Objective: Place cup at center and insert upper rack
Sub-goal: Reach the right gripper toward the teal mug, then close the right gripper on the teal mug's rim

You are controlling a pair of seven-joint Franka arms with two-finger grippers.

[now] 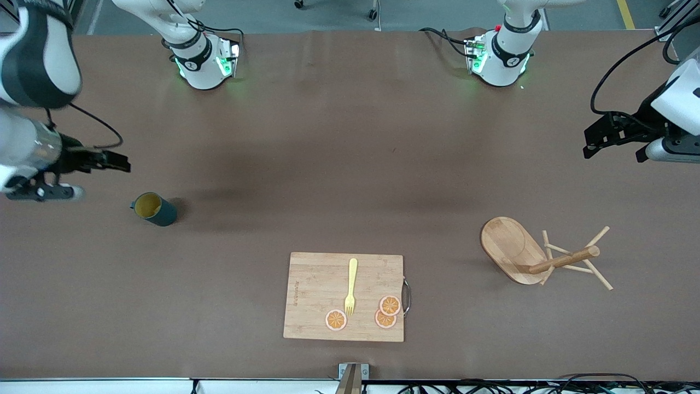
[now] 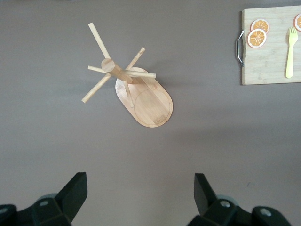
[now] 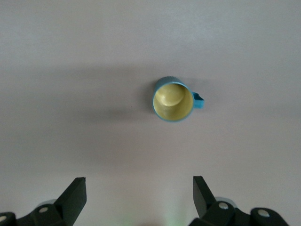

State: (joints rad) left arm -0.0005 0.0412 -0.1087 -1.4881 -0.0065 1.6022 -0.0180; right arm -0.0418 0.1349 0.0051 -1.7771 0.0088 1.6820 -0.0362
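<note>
Front view: cup (image 1: 155, 209) stands upright at nine o'clock on the desk (image 1: 350, 164); rack (image 1: 538, 254) at four. Both grippers, right (image 1: 82, 175) and left (image 1: 612, 143), hover empty, fingers wide. Right should descend squarely over the cup's wall, avoiding the handle.

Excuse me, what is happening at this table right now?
Nothing is held yet. The right end effector hangs open near the upright cup, and the left end effector hangs open near the upper rack. A cutting board with a fork and orange slices lies nearest the front camera.
</note>
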